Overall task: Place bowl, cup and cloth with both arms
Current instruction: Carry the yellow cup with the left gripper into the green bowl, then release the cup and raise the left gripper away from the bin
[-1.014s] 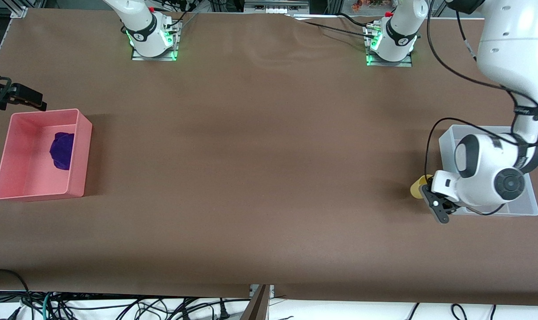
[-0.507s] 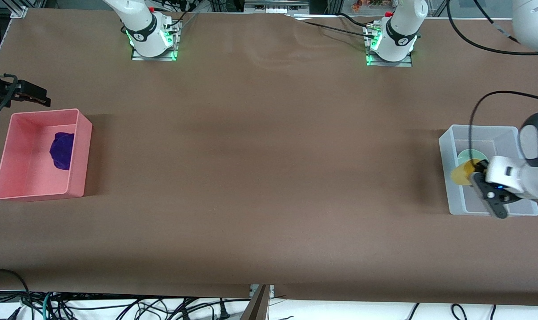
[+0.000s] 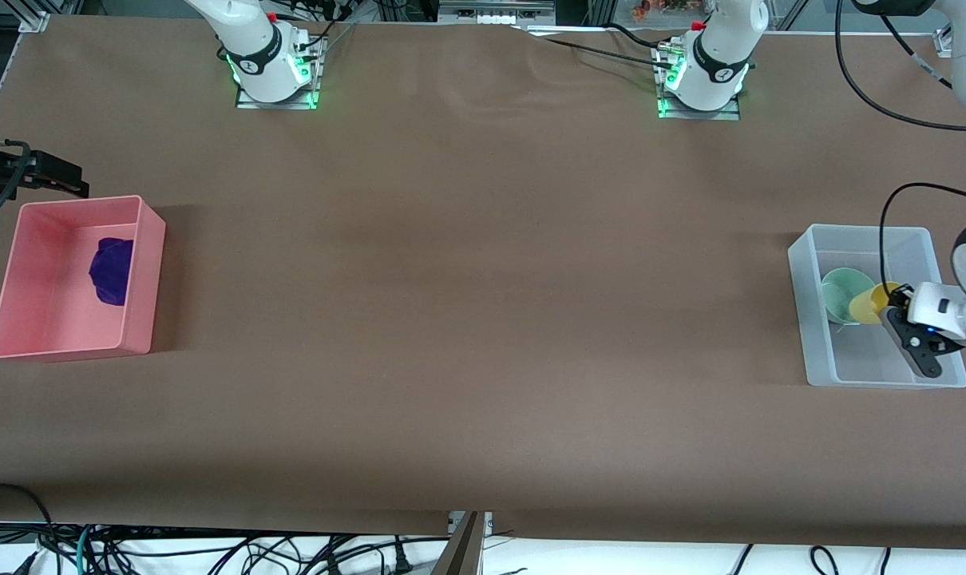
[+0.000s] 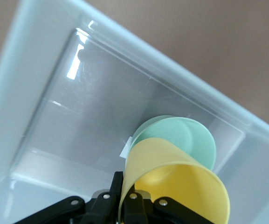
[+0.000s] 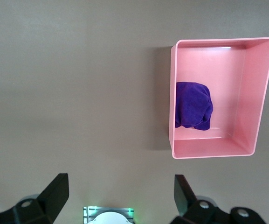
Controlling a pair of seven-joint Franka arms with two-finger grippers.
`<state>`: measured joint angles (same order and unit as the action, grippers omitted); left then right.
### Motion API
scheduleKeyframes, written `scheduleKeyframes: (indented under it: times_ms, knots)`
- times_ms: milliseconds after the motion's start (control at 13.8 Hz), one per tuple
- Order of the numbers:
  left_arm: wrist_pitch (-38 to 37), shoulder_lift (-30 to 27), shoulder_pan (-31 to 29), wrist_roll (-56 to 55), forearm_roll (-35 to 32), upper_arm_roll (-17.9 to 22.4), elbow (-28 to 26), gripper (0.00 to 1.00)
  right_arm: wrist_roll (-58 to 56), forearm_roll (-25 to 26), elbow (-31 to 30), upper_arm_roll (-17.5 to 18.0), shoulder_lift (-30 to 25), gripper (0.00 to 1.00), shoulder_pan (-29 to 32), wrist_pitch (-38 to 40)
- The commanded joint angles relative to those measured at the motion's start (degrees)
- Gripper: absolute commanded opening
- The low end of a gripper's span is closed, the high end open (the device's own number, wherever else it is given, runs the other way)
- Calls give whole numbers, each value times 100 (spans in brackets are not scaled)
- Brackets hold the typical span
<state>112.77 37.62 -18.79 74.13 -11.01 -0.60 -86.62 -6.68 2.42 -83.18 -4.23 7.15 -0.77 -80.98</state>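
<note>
L gripper clamps cup over clear bin (bowl inside); R gripper waits, fingers spread.

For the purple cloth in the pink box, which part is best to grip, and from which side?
Probably the bunched top of the cloth, from straight above: the walls of the pink box block the sides, and the soft rounded heap offers folds to pinch.

Pale green bowl in clear bin at left arm's end of worktop, tilted on edge. Yellow cup, tipped on its side, mouth twd wrist cam, held in left end effector over bin, just beside bowl. Purple cloth bunched in pink bin at right arm's end.
</note>
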Motion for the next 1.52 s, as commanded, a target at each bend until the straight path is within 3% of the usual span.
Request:
scheduleKeyframes:
  times_ms: [0,72,145,435,580,870,1087,1232,1377,1449]
  knots:
    - [114,-141,-63,101,-104,-54,-224,26,-70,66,188,36,67,100,-2,135]
    - [114,-141,-72,101,-60,-54,-224,85,-70,66,188,36,67,100,-2,126]
    - [88,-167,-72,136,-60,-72,-215,100,-79,66,188,28,67,100,-2,126]
    - [-175,-517,-20,286,-60,-194,-145,100,-79,66,188,19,67,100,7,126]
    - [-500,-948,-2,-107,-42,-474,-101,100,-79,66,188,28,58,100,7,118]
    - [-1544,-1485,-2,-2248,-25,-1204,144,100,-79,66,188,19,58,100,7,118]
    - [-2484,-1547,16,-4732,379,-1714,654,100,-79,66,188,19,58,100,7,118]
    - [-2602,-1678,16,-5975,459,-2057,734,100,-79,66,188,10,67,100,16,118]
    - [-2593,-2107,461,-6663,485,-1928,620,100,-79,66,188,1,67,100,16,109]
    - [-2576,-2423,847,-6979,616,-1578,394,100,-79,66,188,-7,67,100,16,109]
